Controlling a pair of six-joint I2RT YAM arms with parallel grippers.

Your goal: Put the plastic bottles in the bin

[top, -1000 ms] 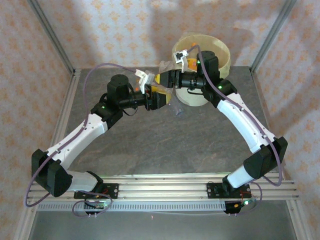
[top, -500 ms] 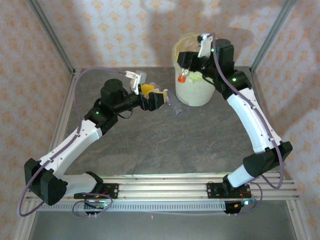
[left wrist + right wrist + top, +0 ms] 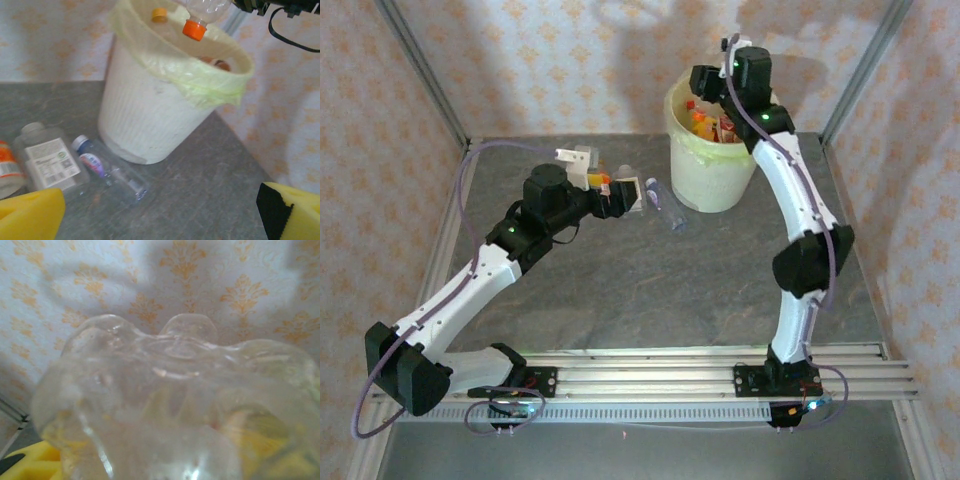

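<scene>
Plastic bottles (image 3: 708, 125) lie inside the bin (image 3: 712, 180), which stands at the far side of the desk (image 3: 650, 290) in the view from above. The right hand (image 3: 704, 88) hangs over its rim. Just left of the bin lie a blue-capped bottle (image 3: 663, 207) and a white-capped bottle (image 3: 624, 176). The left hand (image 3: 628, 197) sits beside them, spread wide and gripping nothing. The desk is grey and stone-patterned, with cream wallpaper (image 3: 550, 60) bearing orange motifs and metal frame posts (image 3: 420, 68) around it.

From the left wrist, two yellow pads (image 3: 30, 217) stand far apart at the bottom corners. Between them and the bin lie the blue-capped bottle on its side, the white-capped bottle with a white label, and an orange-labelled bottle (image 3: 6, 167) at the left edge. A pale green bag (image 3: 200, 82) folds over the rim. Above the opening hangs an upended bottle (image 3: 205, 15), orange cap down.

From the right wrist, that clear bottle's lobed base sits close to the lens, clamped in the right hand, with wallpaper behind.
</scene>
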